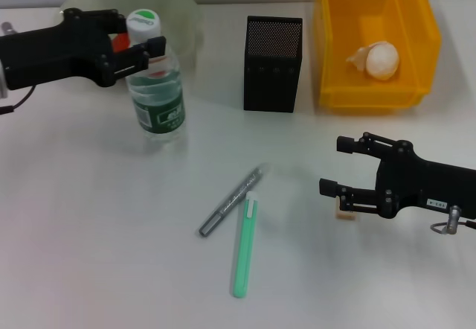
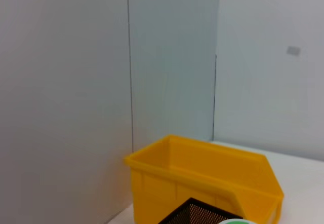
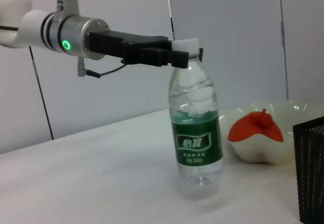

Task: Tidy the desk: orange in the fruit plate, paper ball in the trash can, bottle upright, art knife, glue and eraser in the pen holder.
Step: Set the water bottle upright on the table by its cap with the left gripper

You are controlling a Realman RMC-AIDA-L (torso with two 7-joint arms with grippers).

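With the bottle (image 1: 155, 98) upright on the bench beside the fruit plate (image 1: 182, 9), the left gripper (image 1: 141, 42), clamped at its neck, should release straight apart; the right gripper (image 1: 338, 167) waits open to the right of the pen holder (image 1: 272, 62).

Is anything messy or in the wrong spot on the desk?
Yes. A grey pen-like tool and a green stick lie loose on the desk, outside the pen holder. The eraser sits on the desk too, under the right gripper. Nothing looks spilled or broken.
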